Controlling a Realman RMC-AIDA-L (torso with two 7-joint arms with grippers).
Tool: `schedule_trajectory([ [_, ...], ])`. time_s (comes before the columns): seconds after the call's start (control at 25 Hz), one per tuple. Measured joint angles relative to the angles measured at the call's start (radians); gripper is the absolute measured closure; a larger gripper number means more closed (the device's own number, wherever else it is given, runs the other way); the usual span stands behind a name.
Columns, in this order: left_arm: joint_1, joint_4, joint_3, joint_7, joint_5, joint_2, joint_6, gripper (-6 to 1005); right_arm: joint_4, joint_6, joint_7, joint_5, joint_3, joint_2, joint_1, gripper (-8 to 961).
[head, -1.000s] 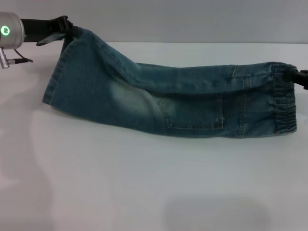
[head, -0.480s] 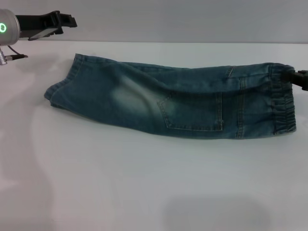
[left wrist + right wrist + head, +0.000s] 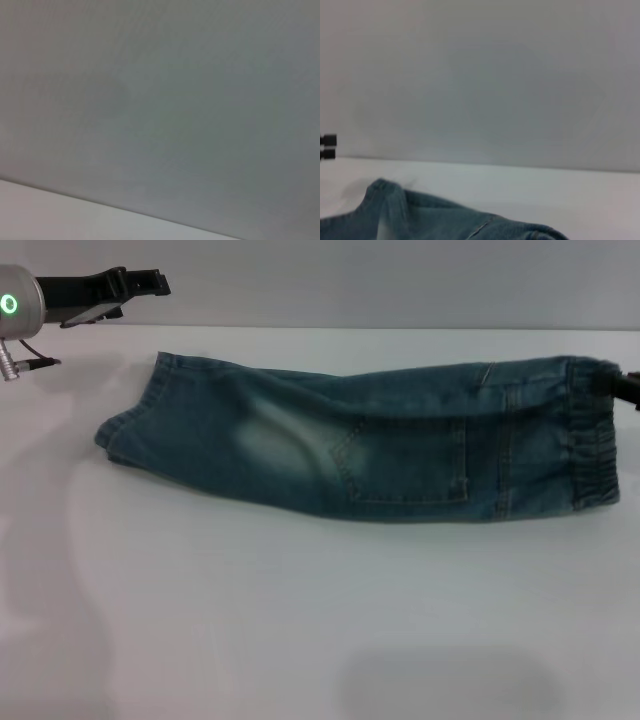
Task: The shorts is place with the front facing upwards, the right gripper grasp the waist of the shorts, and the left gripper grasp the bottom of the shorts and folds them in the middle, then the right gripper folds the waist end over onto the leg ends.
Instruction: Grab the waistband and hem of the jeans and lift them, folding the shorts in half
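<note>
The blue-green denim shorts [image 3: 380, 450] lie on the white table, folded lengthwise, with a stitched pocket on top. The leg ends [image 3: 125, 415] rest flat at the left and the ruffled elastic waist [image 3: 590, 440] at the right. My left gripper [image 3: 140, 295] hovers open above and behind the leg ends, clear of the cloth. Its two fingertips [image 3: 327, 140] also show far off in the right wrist view, spread apart. Only a bit of my right gripper [image 3: 630, 390] shows at the frame's right edge, against the waist's far corner. The right wrist view shows the shorts [image 3: 420, 217] close below.
A white table [image 3: 300, 620] stretches wide in front of the shorts. A grey wall [image 3: 400, 280] stands behind the table's far edge. The left wrist view holds only the wall [image 3: 160, 100] and a strip of the table [image 3: 40, 215].
My left gripper let go of the leg ends, which dropped flat onto the table. The upper layer near the waist has been lifted slightly. My right gripper rose slightly.
</note>
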Motion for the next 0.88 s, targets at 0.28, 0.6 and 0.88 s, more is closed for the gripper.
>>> schedule_trajectory([
  [0.28, 0.0, 0.0, -0.003, 0.0, -0.001, 0.0, -0.002, 169, 0.005, 0.074, 0.034, 0.006, -0.009, 0.001, 0.011, 899],
  [0.6, 0.0, 0.001, -0.005, 0.0, -0.001, 0.0, -0.002, 172, 0.043, 0.225, 0.093, -0.003, -0.083, 0.011, 0.024, 779],
  [0.88, 0.0, 0.012, -0.006, 0.011, -0.001, -0.002, -0.003, 173, 0.022, 0.269, 0.092, 0.003, -0.085, 0.022, 0.015, 565],
])
